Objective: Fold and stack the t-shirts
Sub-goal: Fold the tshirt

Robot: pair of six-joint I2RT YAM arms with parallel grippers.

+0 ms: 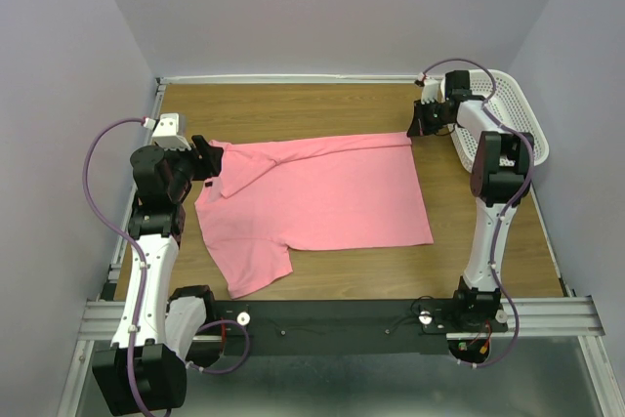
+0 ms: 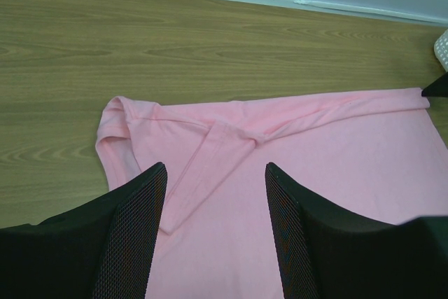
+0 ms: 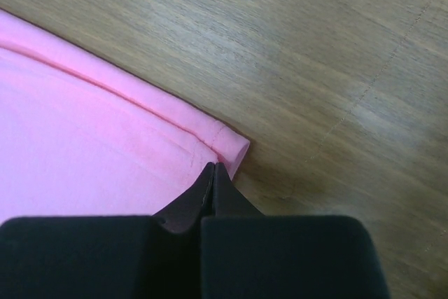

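Observation:
A salmon-pink t-shirt (image 1: 322, 197) lies spread on the wooden table, with its far edge folded over into a narrow band and one sleeve sticking out at the near left. My left gripper (image 1: 213, 171) is open high above the shirt's left end. In the left wrist view (image 2: 215, 167) its fingers straddle a folded flap of the shirt (image 2: 336, 152) without touching it. My right gripper (image 1: 418, 126) is at the shirt's far right corner. In the right wrist view (image 3: 213, 166) its jaws are pressed together on the hemmed, rolled corner of the shirt (image 3: 84, 138).
A white perforated plastic basket (image 1: 508, 114) stands at the far right, behind the right arm; its edge shows in the left wrist view (image 2: 442, 47). Bare wooden table (image 1: 293, 104) lies beyond the shirt up to the back wall. Walls close in on both sides.

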